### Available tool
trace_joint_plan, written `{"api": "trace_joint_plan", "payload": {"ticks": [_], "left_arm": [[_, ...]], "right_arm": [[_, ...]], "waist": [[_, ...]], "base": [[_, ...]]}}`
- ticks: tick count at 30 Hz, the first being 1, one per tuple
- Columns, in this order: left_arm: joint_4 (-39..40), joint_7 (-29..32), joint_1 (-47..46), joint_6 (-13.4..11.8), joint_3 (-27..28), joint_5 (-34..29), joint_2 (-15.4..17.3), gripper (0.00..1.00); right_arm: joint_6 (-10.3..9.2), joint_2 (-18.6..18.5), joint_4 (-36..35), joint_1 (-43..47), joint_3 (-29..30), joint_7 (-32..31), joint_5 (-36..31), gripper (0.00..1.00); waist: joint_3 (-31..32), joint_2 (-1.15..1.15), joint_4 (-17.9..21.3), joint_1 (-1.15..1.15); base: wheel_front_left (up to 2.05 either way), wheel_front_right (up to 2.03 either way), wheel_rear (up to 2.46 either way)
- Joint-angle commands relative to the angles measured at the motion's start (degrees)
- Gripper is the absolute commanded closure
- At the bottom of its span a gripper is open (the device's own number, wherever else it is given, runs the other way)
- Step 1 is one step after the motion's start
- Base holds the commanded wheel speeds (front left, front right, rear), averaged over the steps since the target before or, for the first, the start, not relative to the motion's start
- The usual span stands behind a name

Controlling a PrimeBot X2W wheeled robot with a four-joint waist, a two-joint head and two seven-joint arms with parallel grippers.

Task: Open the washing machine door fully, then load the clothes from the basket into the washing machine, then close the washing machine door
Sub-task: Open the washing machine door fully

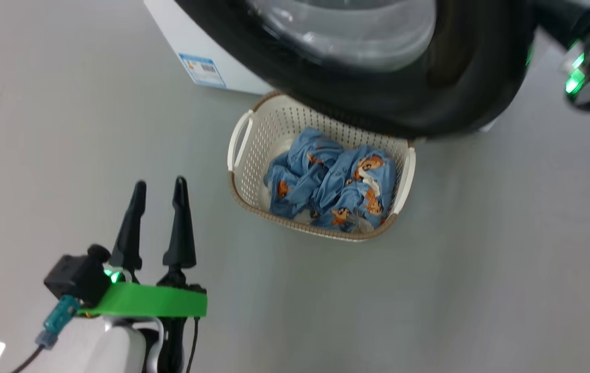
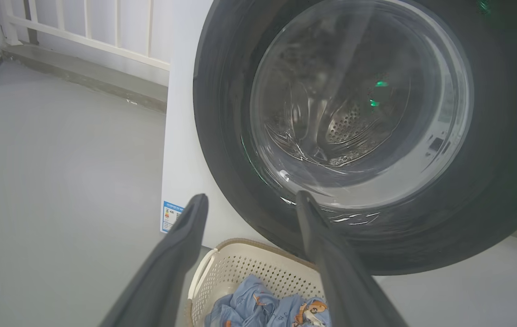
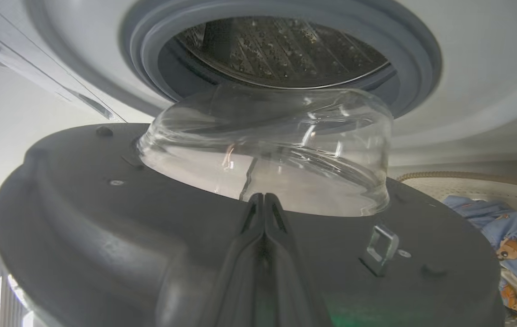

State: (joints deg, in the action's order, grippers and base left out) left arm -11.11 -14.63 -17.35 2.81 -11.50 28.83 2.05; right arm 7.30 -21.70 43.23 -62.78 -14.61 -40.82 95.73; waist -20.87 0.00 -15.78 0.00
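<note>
Head view: left gripper (image 1: 160, 181) sat at 7 o'c, its two long dark fingers spread apart, nothing btwn them, pointing up over the grey floor (image 1: 507, 259). Small cream plastic basket w/ perforated sides & brown woven-look rim (image 1: 274, 129) stood on the floor near centre, well apart from that gripper. Light blue clothes printed w/ orange-brown cartoon figures (image 1: 326, 181) lay bunched inside it. Large round washing machine door w/ glossy black rim (image 1: 455, 88) stood ajar at 12–1 o'c, overhanging the basket's far edge. Big white washing machine box (image 1: 170, 31) at 11 o'c, small blue label (image 1: 201, 70) near its lower corner. Right arm's dark wrist block w/ green lights (image 1: 585, 77) at 2 o'c, just past the door's edge; its fingers were hidden there.

Left wrist view: own fingers spread wide, rising from 6 o'c. Door took up centre to 3 o'c, perforated steel drum (image 2: 344, 127) visible thru it. Basket & clothes at 6 o'c btwn the fingers; label at 8 o'c; white railing (image 2: 81, 41) at 11 o'c.

Right wrist view: right gripper (image 3: 263, 197) at 6 o'c, fingers pressed together, nothing pinched, tips by the door's dark grey inner face just below the glass bowl (image 3: 267, 150); contact couldn't be confirmed. Bowl bulged toward grey rubber ring (image 3: 415, 68) & drum at 12 o'c, w/ a gap btwn, so door was part open. Metal latch loop (image 3: 378, 247) at 4 o'c. Basket & clothes at 3–4 o'c.
</note>
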Motion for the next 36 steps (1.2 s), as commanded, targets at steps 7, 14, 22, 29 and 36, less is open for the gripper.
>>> {"api": "trace_joint_plan", "payload": {"ticks": [7, 14, 22, 29, 36], "left_arm": [[-1.0, -0.4, 3.6, 1.0, 2.6, -1.7, 0.8, 0.0], [-2.5, -0.4, 5.9, 1.5, 3.0, -2.1, 0.8, 0.0], [-3.6, -0.4, 7.1, 1.7, 2.7, -2.3, 0.8, 0.0], [-4.8, -0.4, 8.0, 2.0, 2.5, -2.7, 0.8, 0.0], [-6.0, -0.4, 8.3, 2.5, 2.4, -3.2, 0.8, 0.0]], "right_arm": [[0.19, 1.8, -6.9, 10.8, -0.3, -1.8, 1.1, 1.0], [0.19, 2.9, -10.6, 18.4, 0.4, -2.1, 2.1, 1.0], [0.19, 4.5, -12.3, 23.6, 0.2, -2.6, 2.1, 1.0], [0.19, 5.8, -15.5, 30.2, 0.9, -3.1, 2.8, 1.0], [0.19, 7.9, -17.4, 34.2, 1.8, -3.7, 4.0, 1.0]], "waist": [[7.2, 0.0, -1.2, 0.0], [11.2, 0.0, -3.1, 0.0], [14.0, 0.0, -6.3, 0.0], [16.4, 0.0, -10.1, 0.0], [17.6, 0.0, -13.3, 0.0]], "base": [[0.0, 0.0, 0.0], [0.0, 0.0, 0.0], [0.0, 0.0, 0.0], [0.0, 0.0, 0.0], [0.0, 0.0, 0.0]]}}
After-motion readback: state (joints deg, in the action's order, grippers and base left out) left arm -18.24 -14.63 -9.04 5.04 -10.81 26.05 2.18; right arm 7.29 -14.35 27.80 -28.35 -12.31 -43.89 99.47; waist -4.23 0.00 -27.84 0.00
